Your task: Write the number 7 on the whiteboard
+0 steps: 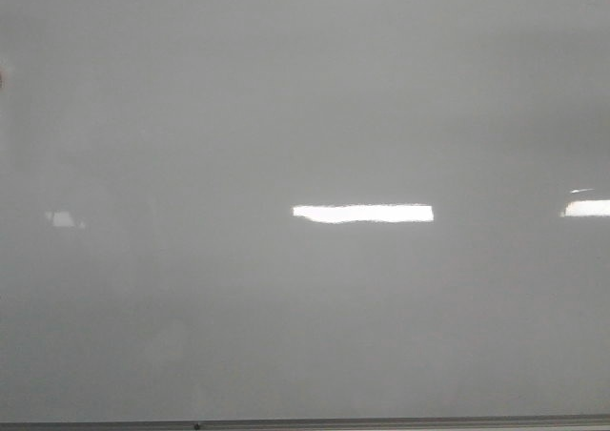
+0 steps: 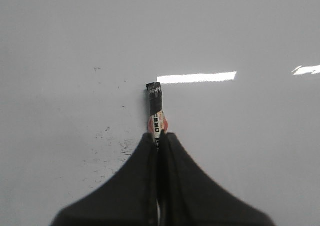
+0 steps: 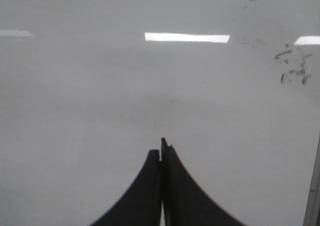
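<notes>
The whiteboard [image 1: 305,116] fills the front view, glossy pale grey with glare patches; its thin grey frame edge [image 1: 305,423] runs along the bottom. No number 7 shows on it in any view. Neither gripper shows in the front view. In the left wrist view my left gripper [image 2: 159,135] is shut on a marker [image 2: 156,108] with a black end and a white and orange label, pointing at the board [image 2: 240,151]. In the right wrist view my right gripper [image 3: 161,151] is shut and empty over the board [image 3: 100,111].
Faint dark smudge marks lie on the board beside the marker [image 2: 112,146] and in the right wrist view [image 3: 292,66]. A strip of the board's metal frame [image 3: 314,186] shows in the right wrist view. Bright light reflections [image 1: 362,213] cross the board.
</notes>
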